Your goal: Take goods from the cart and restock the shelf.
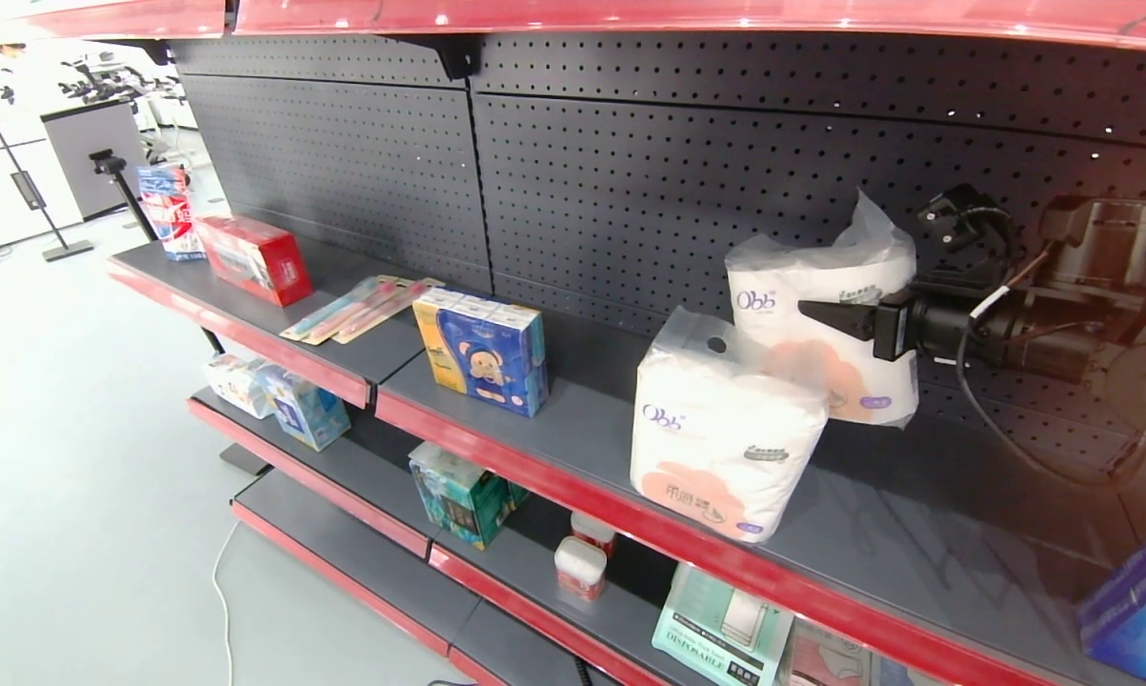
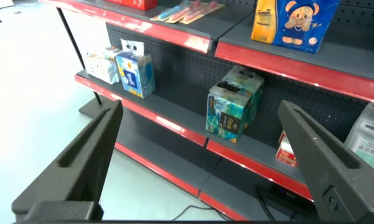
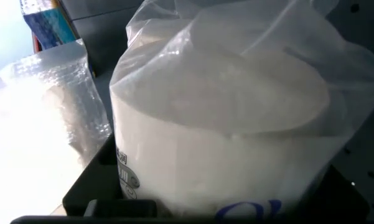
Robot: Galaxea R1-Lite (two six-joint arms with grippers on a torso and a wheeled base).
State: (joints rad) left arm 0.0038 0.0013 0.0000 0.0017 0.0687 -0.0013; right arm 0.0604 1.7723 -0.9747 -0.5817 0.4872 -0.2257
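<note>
One wrapped roll pack (image 1: 820, 276) is pinched between the fingers of the right gripper (image 1: 825, 319), close to the perforated back panel (image 1: 630, 191) at the rear of the upper shelf (image 1: 915, 514); whether it rests on the board cannot be told. A second white tissue pack (image 1: 720, 429) is set just in front of it, at the shelf's red edge. Farther left a blue and yellow tissue box (image 1: 482, 348) is stood. The left gripper (image 2: 199, 109) is held spread wide before the lower shelves, where a green box (image 2: 233, 102) is seen.
</note>
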